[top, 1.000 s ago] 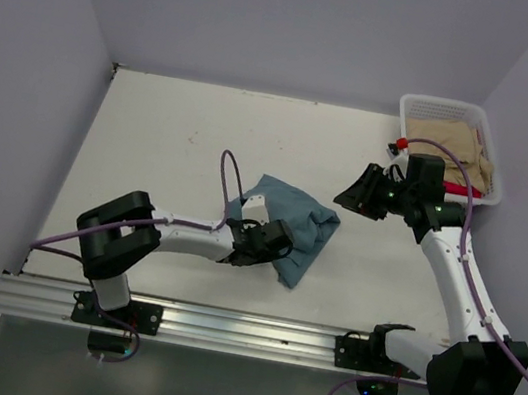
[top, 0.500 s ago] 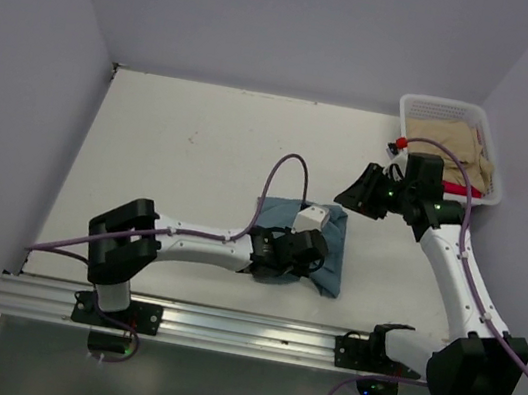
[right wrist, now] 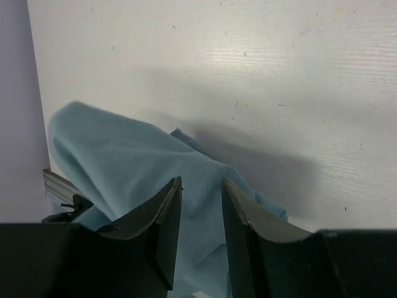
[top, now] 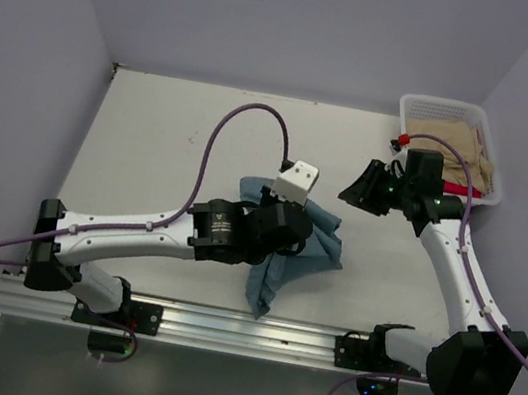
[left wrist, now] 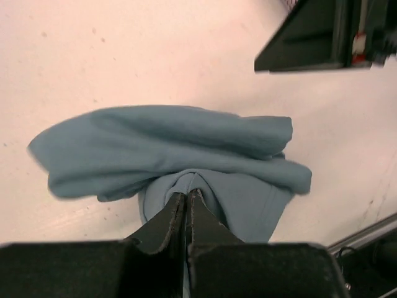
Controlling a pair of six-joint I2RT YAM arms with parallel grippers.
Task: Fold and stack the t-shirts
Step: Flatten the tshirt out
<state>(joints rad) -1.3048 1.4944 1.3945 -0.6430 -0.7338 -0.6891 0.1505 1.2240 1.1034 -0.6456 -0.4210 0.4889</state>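
My left gripper [top: 304, 237] is shut on a bunched fold of the teal-blue t-shirt [top: 274, 272] near the middle of the table. In the left wrist view the fingertips [left wrist: 186, 195] pinch the cloth [left wrist: 167, 139], which drapes crumpled ahead of them. My right gripper [top: 360, 187] hovers just right of that shirt, open and holding nothing. Its wrist view shows the teal shirt [right wrist: 124, 161] below and beyond the gap between the fingers [right wrist: 201, 184]. A tan t-shirt [top: 455, 144] and a red t-shirt [top: 460, 190] lie in the basket at the back right.
The white mesh basket [top: 441, 107] stands in the far right corner against the wall. The metal rail [top: 222, 327] runs along the near table edge. A purple cable [top: 247, 119] loops above the left arm. Walls close in the table on the left, back and right.
The left arm has lifted the teal shirt almost straight up; the shirt now hangs bunched with a tail toward the near edge. The right gripper has barely moved.
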